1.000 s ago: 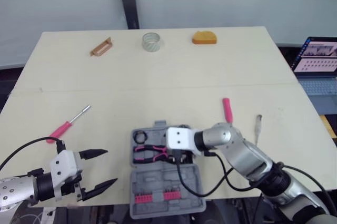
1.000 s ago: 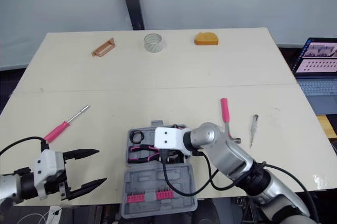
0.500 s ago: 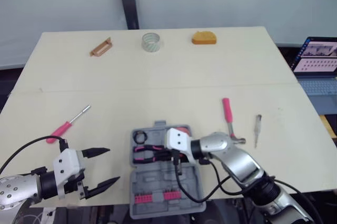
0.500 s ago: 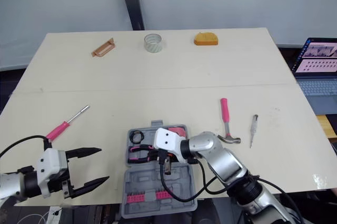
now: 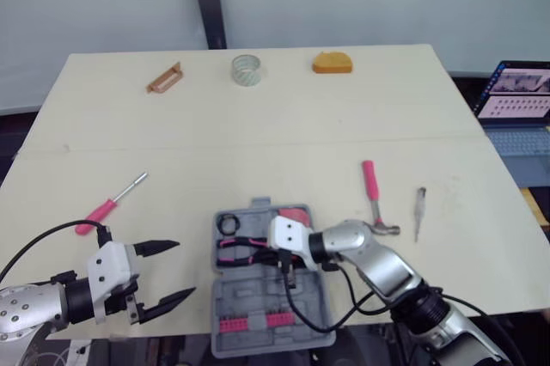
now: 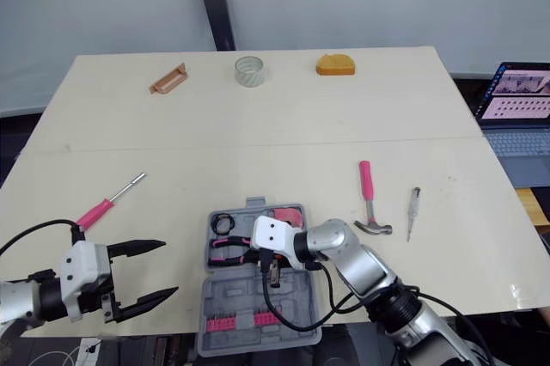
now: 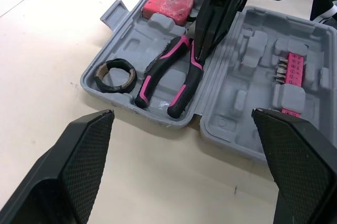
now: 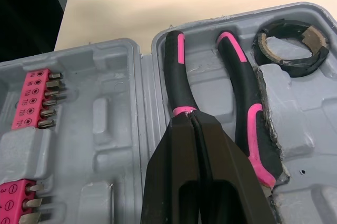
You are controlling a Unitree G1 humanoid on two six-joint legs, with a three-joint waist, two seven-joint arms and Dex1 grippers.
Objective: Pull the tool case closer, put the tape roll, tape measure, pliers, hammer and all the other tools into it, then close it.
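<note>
Right wrist: right gripper [image 8: 188, 119] pinched together, empty, tip pressing on 1 handle of the pliers [image 8: 248, 109] inside the open case [image 8: 105, 129]. Risk: slipping sideways and levering the pliers out of their slot, or shoving the case, seemingly overhanging the near table edge.

Left wrist: left gripper [image 7: 181, 112] spread wide, empty, just beside the case. Black roll [image 7: 115, 74] and tape measure [image 7: 168, 4] seated; bits [image 7: 290, 69] in the other half.

Left eye: hammer [image 5: 371, 184] and tester [image 5: 419, 207] loose right of the case, screwdriver [image 5: 101, 209] left. Clear roll [image 5: 247, 69], orange item [image 5: 333, 62], wooden piece [image 5: 164, 78] at the far edge, well apart: long reach. No closing with the right gripper inside.
</note>
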